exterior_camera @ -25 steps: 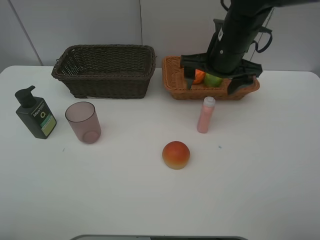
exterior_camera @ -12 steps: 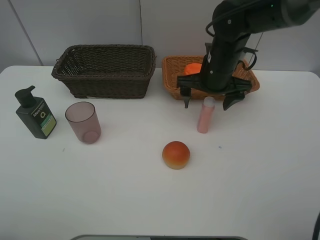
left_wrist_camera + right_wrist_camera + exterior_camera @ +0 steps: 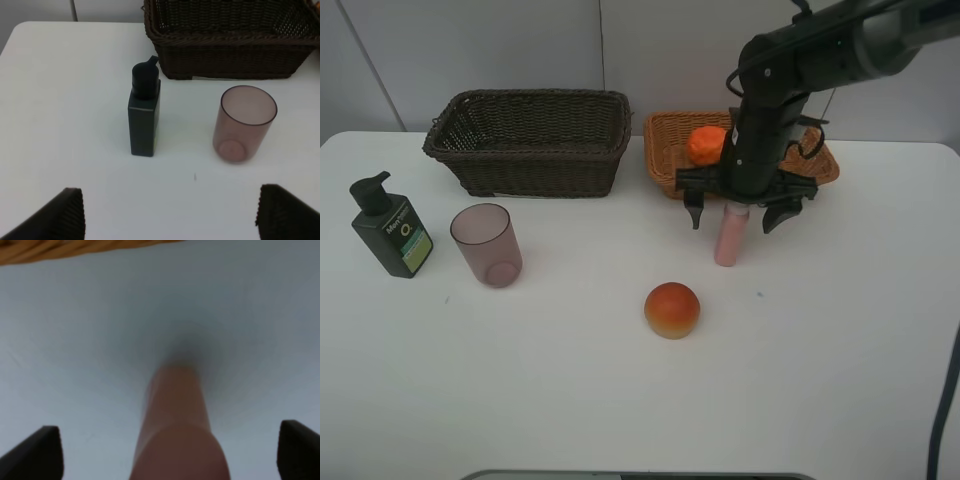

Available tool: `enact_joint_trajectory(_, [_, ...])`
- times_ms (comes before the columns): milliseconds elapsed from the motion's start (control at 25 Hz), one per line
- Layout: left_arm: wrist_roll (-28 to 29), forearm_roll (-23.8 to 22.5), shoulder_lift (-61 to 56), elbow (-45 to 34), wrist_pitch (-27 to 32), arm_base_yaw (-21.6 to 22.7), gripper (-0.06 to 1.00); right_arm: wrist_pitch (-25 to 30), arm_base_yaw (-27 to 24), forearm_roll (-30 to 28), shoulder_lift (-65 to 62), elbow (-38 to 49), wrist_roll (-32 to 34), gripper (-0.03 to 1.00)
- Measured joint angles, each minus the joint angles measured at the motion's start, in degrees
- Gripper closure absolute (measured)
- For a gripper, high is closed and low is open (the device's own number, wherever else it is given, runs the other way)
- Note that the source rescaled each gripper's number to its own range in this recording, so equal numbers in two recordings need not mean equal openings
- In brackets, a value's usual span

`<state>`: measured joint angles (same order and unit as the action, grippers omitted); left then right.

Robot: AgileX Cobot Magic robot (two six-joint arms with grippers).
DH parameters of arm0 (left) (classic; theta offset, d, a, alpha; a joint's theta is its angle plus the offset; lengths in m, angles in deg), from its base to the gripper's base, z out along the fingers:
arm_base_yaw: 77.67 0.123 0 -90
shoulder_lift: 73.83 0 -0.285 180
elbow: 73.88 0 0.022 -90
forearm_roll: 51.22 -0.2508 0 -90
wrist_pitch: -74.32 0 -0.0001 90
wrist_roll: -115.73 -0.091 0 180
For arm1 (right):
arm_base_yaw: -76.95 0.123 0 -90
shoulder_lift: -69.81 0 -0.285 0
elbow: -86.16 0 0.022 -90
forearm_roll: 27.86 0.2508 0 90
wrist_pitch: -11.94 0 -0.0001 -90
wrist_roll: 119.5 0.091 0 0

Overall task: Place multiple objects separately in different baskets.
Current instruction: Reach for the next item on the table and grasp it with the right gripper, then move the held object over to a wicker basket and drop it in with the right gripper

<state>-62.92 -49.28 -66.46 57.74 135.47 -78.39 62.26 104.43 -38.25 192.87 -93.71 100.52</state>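
The right fingers [image 3: 694, 210] are spread astride the upright pink bottle [image 3: 729, 245] for grasping; the left fingers [image 3: 55, 215] are released, idle.

Bright even light, blurry right wrist view.

Right arm [image 3: 800, 55]: round tubular links, dark grey to black, faint gloss on the upper link.
Wrist cables [image 3: 810, 140]: thin black loops beside the wrist housing.
Right gripper [image 3: 732, 214]: black crossbar with two short dark fingers [image 3: 694, 208] that taper to the tips; they show as blurred matt black wedges in the wrist view.
Left gripper [image 3: 177, 215]: only the finger ends are visible; black pads [image 3: 67, 214] with fine ribbing.
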Motion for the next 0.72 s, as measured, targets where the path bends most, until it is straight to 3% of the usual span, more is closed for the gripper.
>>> enact_joint_trajectory(80, [0.00, 0.00, 0.00, 0.00, 0.00, 0.00, 0.06, 0.00, 0.00, 0.00, 0.16, 0.00, 0.00, 0.34])
enact_joint_trajectory(160, [0.00, 0.00, 0.00, 0.00, 0.00, 0.00, 0.06, 0.00, 0.00, 0.00, 0.21, 0.00, 0.04, 0.58])
enact_joint_trajectory(240, [0.00, 0.00, 0.00, 0.00, 0.00, 0.00, 0.06, 0.06, 0.00, 0.00, 0.21, 0.00, 0.04, 0.88])
enact_joint_trajectory(280, [0.00, 0.00, 0.00, 0.00, 0.00, 0.00, 0.06, 0.10, 0.00, 0.00, 0.21, 0.00, 0.04, 0.97])
enact_joint_trajectory(720, [0.00, 0.00, 0.00, 0.00, 0.00, 0.00, 0.06, 0.72, 0.00, 0.00, 0.21, 0.00, 0.04, 0.96])
